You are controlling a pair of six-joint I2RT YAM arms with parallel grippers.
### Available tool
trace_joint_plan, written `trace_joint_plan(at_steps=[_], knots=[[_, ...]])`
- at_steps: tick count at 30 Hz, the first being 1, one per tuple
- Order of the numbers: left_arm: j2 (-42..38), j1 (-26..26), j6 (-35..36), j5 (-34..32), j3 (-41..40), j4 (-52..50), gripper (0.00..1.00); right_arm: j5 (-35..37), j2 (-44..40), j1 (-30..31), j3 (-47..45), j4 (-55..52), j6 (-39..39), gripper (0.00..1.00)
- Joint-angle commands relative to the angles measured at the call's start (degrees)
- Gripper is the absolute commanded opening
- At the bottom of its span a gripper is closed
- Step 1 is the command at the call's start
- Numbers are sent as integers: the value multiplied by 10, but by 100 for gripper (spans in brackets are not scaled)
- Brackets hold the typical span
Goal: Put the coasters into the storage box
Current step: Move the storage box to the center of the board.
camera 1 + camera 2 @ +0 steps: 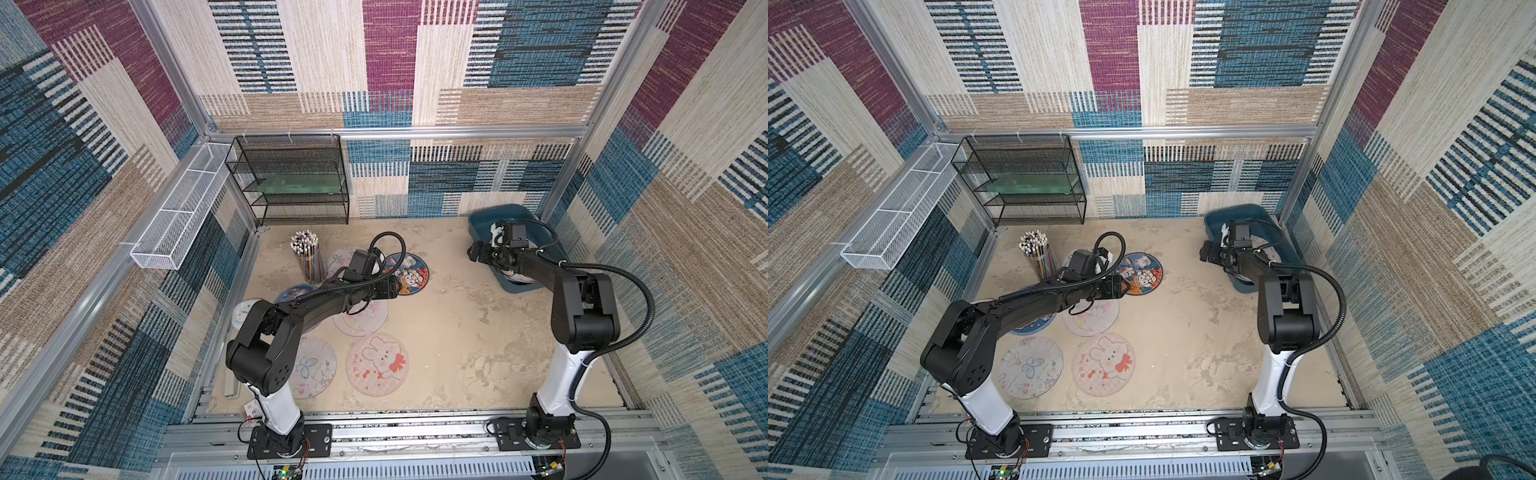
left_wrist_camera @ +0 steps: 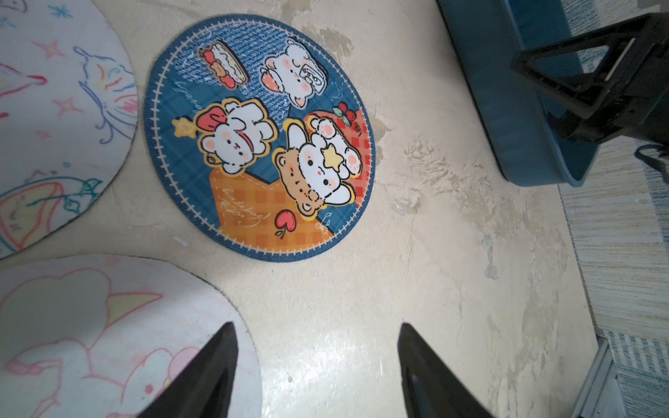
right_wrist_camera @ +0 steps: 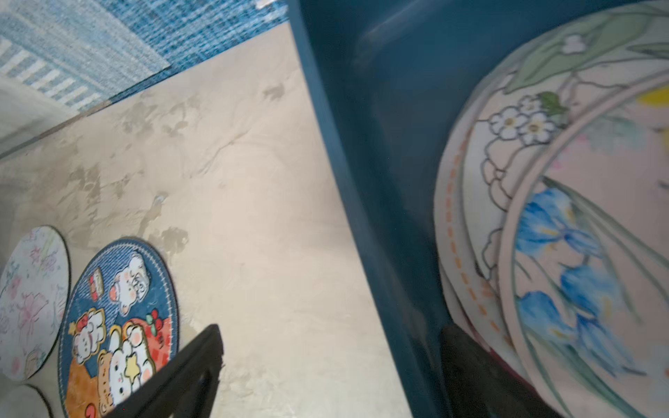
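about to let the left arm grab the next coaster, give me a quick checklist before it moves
1. Left claw open and holding nothing: ok.
2. Dark blue coaster lies flat on the table, with bare table all round it: ok.
3. Left claw lined up over that coaster: not ok, it hangs beside it, one finger over the pale pink coaster.
4. Right claw open and holding nothing: ok.
5. Right claw clear of the storage box: not ok, it straddles the box wall.
6. Room left in the box: cannot tell; stacked coasters fill only part of what shows.
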Motion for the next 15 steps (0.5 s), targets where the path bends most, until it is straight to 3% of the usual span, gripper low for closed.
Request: trace_joint_plan(at_steps=[1, 15], knots=[[-7, 3, 4, -13, -2, -13, 69, -37, 12, 19, 6, 1, -8, 95], [-17, 18, 8, -15, -13, -13, 69, -22, 16, 114, -12, 10, 13, 95]])
